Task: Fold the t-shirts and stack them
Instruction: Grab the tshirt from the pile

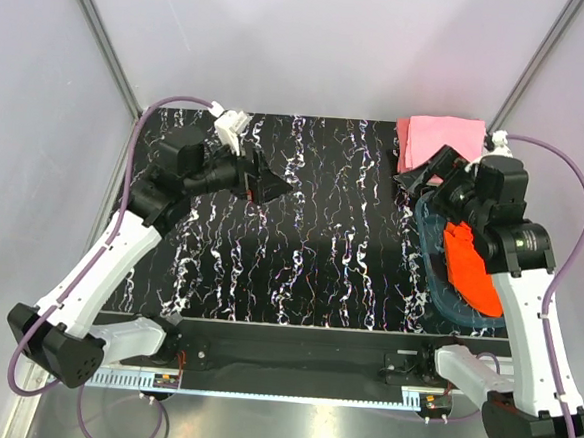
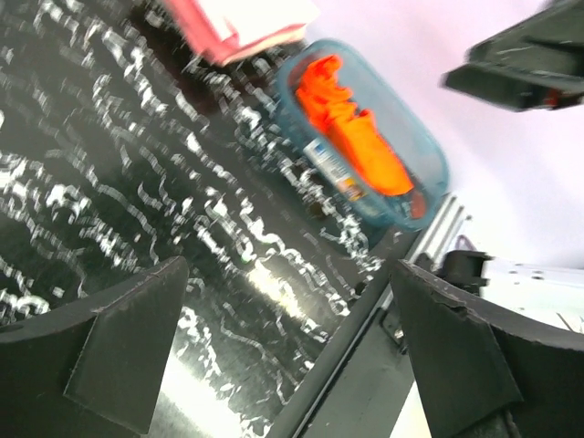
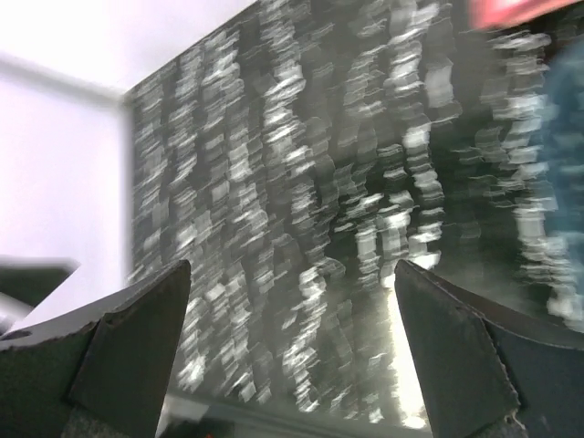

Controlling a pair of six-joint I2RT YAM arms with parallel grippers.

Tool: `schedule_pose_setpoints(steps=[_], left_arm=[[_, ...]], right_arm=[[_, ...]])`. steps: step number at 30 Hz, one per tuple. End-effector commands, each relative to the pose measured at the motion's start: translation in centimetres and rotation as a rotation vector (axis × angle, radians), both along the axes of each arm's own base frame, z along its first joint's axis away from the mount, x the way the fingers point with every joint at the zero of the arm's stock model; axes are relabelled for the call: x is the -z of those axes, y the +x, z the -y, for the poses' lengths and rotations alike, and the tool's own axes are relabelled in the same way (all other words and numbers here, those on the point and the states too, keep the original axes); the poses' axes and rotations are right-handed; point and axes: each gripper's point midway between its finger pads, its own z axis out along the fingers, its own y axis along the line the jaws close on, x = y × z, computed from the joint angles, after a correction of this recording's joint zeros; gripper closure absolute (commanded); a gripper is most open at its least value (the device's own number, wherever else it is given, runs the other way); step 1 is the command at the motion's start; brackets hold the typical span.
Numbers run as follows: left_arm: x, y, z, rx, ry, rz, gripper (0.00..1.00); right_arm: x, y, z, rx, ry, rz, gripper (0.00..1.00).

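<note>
Top external shows your left arm (image 1: pixel 109 256) rising from its base and bending inward. The left gripper (image 1: pixel 262 185) hovers above the table (image 1: pixel 320 241), well left of the tub (image 1: pixel 428 274), and points toward it. Your right arm (image 1: pixel 531 316) climbs along the tub's right side and folds back over it. The right gripper (image 1: pixel 438 171) hangs just past the tub's far rim, over the near edge of the pink shirts (image 1: pixel 438 134).

The orange shirt (image 1: pixel 469 271) lies crumpled inside the tub, its far part hidden under the right wrist. The pink shirts lie folded just beyond the tub's far end. The right fingers cover their near corner, and you cannot count the layers from any view. The right wrist view is blurred. In the right wrist view the tub is only a teal smear at the right edge, and the pink shirts are a strip cut off by the top edge. In the left wrist view the right gripper is a dark blur at the upper right.

Both grippers stand spread wide. Each wrist view shows only patterned table between the fingers, with nothing held and nothing touched.
</note>
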Motion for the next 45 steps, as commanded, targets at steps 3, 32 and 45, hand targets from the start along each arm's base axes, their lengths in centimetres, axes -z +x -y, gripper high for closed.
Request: schedule_pose_setpoints(steps=[3,32,45], left_arm=[[3.4,0.8,-1.4,-0.094,0.089,-0.061,0.01],[8.8,0.1,-2.6,-0.090,0.212,-0.109,0.01],[8.4,0.9,-3.2,-0.153,0.201,-0.137,0.01]], right_arm=[[5.8,0.8,9.8,0.452,-0.319,-0.129,0.00],[23.1,5.4,26.6,0.732,-0.319,-0.634,1.00],[-9.6,5.6,17.6,0.442,-0.109,0.220,1.00]])
